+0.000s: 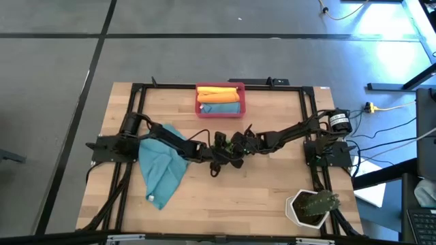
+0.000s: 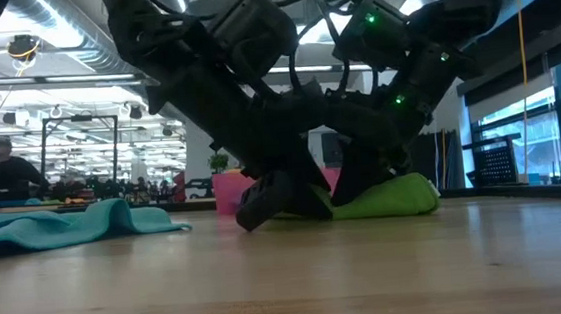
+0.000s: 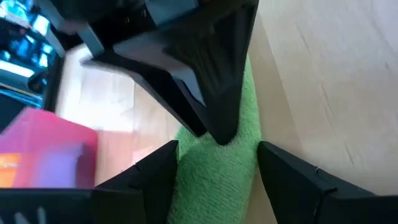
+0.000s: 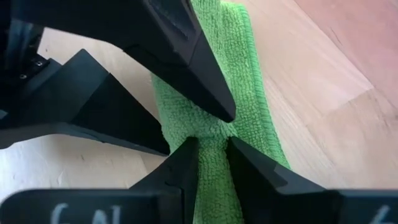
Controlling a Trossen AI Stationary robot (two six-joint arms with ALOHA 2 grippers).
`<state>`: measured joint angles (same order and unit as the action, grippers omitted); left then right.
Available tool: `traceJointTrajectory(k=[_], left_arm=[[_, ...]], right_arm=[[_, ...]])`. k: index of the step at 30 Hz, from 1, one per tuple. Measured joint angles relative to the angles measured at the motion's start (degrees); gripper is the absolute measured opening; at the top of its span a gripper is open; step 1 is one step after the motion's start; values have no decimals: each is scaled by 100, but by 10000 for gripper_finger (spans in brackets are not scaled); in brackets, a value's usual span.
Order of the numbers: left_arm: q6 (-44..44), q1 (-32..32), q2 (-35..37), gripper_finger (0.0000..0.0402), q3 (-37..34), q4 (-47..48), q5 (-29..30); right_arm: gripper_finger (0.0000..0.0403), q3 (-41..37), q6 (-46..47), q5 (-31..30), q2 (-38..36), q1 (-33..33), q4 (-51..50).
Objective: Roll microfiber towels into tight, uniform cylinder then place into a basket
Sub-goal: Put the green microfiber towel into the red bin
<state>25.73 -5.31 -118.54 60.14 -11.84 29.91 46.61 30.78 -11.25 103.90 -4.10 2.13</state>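
A green microfiber towel (image 2: 394, 196), rolled into a long bundle, lies on the wooden table at its middle. My right gripper (image 4: 211, 142) is shut on it. My left gripper (image 3: 217, 149) meets it from the other side, open, with one finger (image 3: 155, 177) on each side of the roll (image 3: 217, 186); whether they touch it I cannot tell. A teal towel (image 1: 162, 169) lies loosely spread under the left arm. The red-pink basket (image 1: 242, 102) at the far edge holds an orange roll and a blue roll. My right gripper pinches the green towel roll between its two fingers, which lie across it. The cloth is squeezed narrow where they meet it (image 4: 211, 165) and widens beyond them. The fingers slant down from above, from the table's right. The towel rests on the table.
A white pot with a plant (image 1: 310, 207) stands near the table's front right corner. Black frame rails (image 1: 136, 109) run along the table's left, right and far sides. A person (image 2: 6, 171) sits in the room beyond the table.
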Motion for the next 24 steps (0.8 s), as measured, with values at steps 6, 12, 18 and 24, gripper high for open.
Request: traceJointTrajectory(k=[6, 12, 18, 24], left_arm=[[-693, 321, 28, 213, 134, 415, -780], [-1074, 480, 28, 214, 387, 864, -996], [-1130, 622, 20, 214, 639, 1354, -1198], [-1036, 580, 5, 214, 813, 1501, -1088]], right_arm=[[94, 1, -48, 6, -2, 9, -23], [94, 4, -102, 37, -2, 2, -9], [94, 0, -60, 68, -4, 2, -7], [94, -3, -102, 58, -10, 2, 14]])
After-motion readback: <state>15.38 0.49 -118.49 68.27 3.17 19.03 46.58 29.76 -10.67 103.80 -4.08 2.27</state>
